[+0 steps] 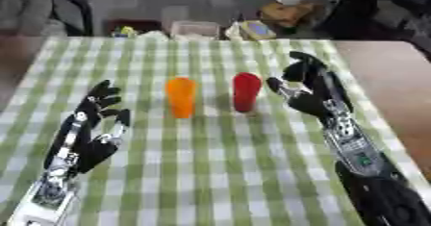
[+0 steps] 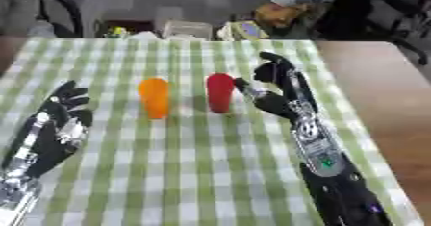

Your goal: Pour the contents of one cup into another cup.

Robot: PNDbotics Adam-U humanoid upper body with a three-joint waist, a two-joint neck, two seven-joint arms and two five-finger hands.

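Tall red plastic cup [image 1: 247, 91] stands upright mid-table on the green-and-white checked cloth [image 1: 210, 172], the orange plastic cup [image 1: 181, 96] just beside it on the left. Right hand [image 1: 308, 91] sits close by the red cup, fingers spread, holding nothing. Left hand [image 1: 94, 124] hovers open lower left.

Two cups upright on desk [image 1: 210, 172]: left cup [image 1: 181, 97] just beside right cup [image 1: 246, 91]. Right hand [image 1: 305, 88] just right of right cup, apart. Left hand [image 1: 97, 119] left of left cup, nearer.
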